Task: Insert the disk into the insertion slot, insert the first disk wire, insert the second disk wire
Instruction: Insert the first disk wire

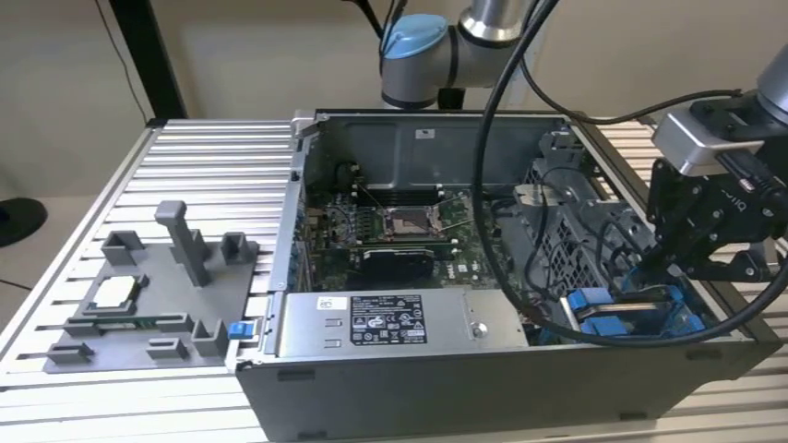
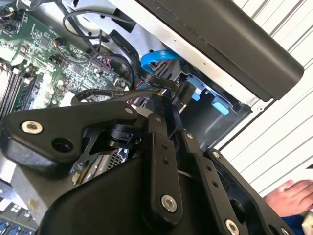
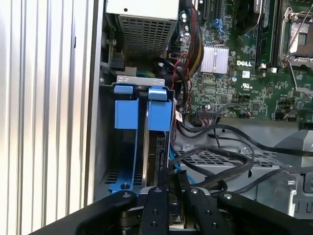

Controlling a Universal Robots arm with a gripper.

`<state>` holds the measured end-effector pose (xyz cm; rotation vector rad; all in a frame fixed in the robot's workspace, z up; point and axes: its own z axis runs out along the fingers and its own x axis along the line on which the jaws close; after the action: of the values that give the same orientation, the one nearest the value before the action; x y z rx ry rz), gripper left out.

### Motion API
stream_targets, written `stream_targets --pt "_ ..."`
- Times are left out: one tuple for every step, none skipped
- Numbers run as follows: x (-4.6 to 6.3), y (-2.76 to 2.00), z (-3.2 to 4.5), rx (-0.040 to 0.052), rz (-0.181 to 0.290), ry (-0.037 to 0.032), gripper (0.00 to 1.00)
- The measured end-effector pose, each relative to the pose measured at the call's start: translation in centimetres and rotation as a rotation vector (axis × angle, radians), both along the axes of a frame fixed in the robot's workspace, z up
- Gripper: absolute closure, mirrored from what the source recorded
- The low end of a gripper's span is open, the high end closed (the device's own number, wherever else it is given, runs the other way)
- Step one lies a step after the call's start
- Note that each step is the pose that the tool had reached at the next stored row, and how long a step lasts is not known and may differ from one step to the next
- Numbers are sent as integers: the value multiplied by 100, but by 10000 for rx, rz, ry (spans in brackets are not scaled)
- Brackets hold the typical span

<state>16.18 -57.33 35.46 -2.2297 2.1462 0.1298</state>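
Hand (image 1: 662, 270), poised low inside the open computer case (image 1: 431, 392), has its fingers (image 2: 160, 149) pinched together on a black wire (image 2: 183, 91). Just ahead of the fingertips the insertion slot (image 3: 103, 156) holds the disk (image 3: 159, 117) edge-on, seated between blue rails (image 3: 135, 156); farther off beside the hand lies the green motherboard (image 3: 230, 73).

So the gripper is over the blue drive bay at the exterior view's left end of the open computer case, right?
Wrong end: the gripper is over the blue drive bay at the exterior view's right end of the open computer case.
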Motion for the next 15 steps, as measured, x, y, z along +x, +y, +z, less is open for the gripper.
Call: stream_targets --pt "0 -8 1 -1 3 -3 100" --pt "-1 -15 0 0 3 -10 100" --pt "-3 -17 0 -1 3 -22 100" --pt "-4 -17 -1 -2 3 -38 100" --pt "-6 -17 -4 -3 3 -56 100" --pt "-7 -17 -10 -5 3 -84 100" --pt "-7 -17 -20 -8 2 -117 100" --pt "-7 -17 -29 -13 -9 -143 100" --pt "-6 -16 -35 -18 -41 -150 100" --pt "-7 -16 -38 -18 -87 -150 100" --pt "-8 -15 -39 -18 -129 -151 100" --pt "-9 -15 -41 -18 -167 -151 100" --pt "-10 -15 -43 -17 -218 -151 100" --pt "-11 -15 -45 -18 -311 -151 100" --pt "-11 -14 -48 -19 -428 -150 100"
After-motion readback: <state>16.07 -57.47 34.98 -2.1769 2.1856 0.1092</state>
